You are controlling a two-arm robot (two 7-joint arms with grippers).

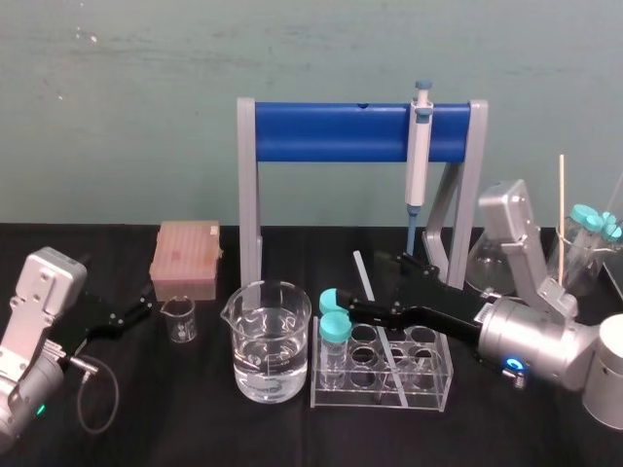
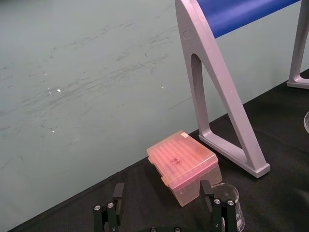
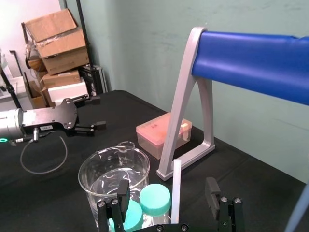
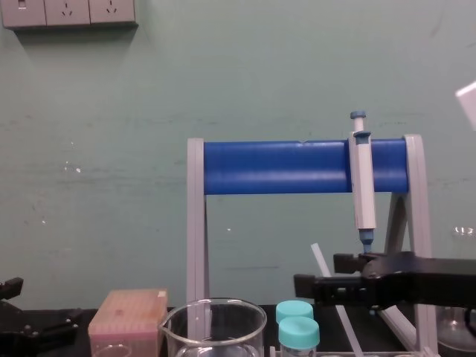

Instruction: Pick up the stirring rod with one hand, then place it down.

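Right tool (image 1: 378,284) open, stirring rod (image 3: 175,183) btwn fingers (image 3: 212,188) (wrist view: gaps both sides); left tool (image 1: 146,302) open by pink box (image 1: 185,258).

Translucent stirring rod (image 1: 364,275) aslant across rack (image 1: 443,381)

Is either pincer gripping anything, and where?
Nothing is held. The right pincer straddles the stirring rod near its top, open, not touching; the left pincer, far left, is open and empty.

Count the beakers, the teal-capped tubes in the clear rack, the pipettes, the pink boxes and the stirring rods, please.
Beakers: 2 (large beaker, small beaker)
Teal-capped tubes in the rack: 2 (front tube, rear tube)
Pipette: 1
Pink box: 1
Stirring rod: 1, between the fingers of the open right pincer
Total: 7
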